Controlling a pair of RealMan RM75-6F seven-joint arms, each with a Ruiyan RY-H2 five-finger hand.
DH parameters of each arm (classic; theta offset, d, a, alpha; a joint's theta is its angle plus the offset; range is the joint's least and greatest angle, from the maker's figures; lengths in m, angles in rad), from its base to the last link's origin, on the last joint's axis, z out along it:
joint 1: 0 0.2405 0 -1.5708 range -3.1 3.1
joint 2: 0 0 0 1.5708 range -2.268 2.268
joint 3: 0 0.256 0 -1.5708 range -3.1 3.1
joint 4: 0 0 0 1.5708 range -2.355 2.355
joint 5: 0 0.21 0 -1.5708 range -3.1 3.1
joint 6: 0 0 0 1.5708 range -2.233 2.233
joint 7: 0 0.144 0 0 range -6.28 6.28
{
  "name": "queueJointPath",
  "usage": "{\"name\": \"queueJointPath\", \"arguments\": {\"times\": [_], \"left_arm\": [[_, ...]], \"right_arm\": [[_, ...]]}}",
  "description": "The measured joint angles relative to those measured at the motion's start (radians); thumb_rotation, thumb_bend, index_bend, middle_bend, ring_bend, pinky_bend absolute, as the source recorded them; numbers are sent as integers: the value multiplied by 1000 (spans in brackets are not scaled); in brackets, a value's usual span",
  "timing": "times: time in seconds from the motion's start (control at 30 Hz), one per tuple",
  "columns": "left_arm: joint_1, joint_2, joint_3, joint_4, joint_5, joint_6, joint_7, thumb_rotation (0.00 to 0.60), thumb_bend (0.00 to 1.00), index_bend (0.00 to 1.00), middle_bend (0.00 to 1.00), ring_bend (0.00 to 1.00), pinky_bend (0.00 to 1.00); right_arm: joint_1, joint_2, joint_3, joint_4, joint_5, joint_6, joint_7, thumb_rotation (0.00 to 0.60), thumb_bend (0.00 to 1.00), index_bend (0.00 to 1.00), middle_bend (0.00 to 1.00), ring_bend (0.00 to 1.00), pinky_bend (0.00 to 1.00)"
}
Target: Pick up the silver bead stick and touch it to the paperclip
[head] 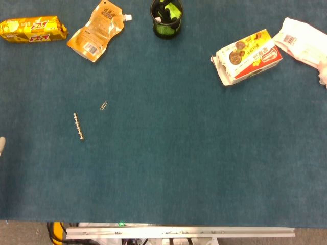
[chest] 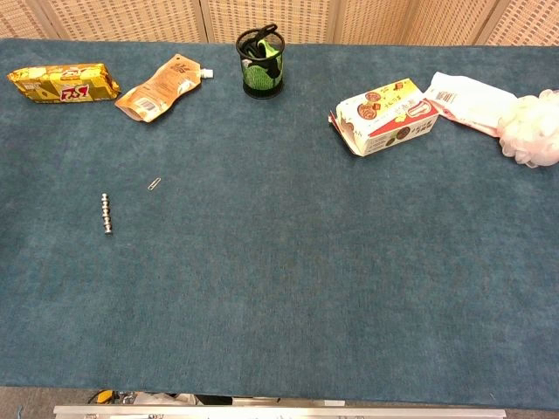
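Note:
The silver bead stick [head: 78,126] [chest: 106,213] lies flat on the blue cloth at the left, its length running roughly toward and away from me. The small paperclip [head: 103,106] [chest: 155,184] lies just up and to the right of it, a short gap apart. A pale tip of my left hand [head: 1,145] pokes in at the left edge of the head view, well left of the stick; too little shows to tell how its fingers stand. No right hand shows in either view.
Along the far edge lie a yellow snack pack [head: 33,29], an orange spouted pouch [head: 97,30], a black mesh cup [head: 166,19], a snack box [head: 249,56], a white packet [head: 301,41] and a white puff [chest: 531,129].

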Motion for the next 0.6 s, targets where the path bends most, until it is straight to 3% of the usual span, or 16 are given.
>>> {"name": "queueJointPath", "arguments": {"times": [0.6], "left_arm": [[-51, 35, 5, 4, 35, -74, -34, 600, 256, 26, 95, 84, 47]], "right_arm": [[16, 22, 24, -20, 4, -4, -35, 600, 307, 507, 440, 346, 372]]}}
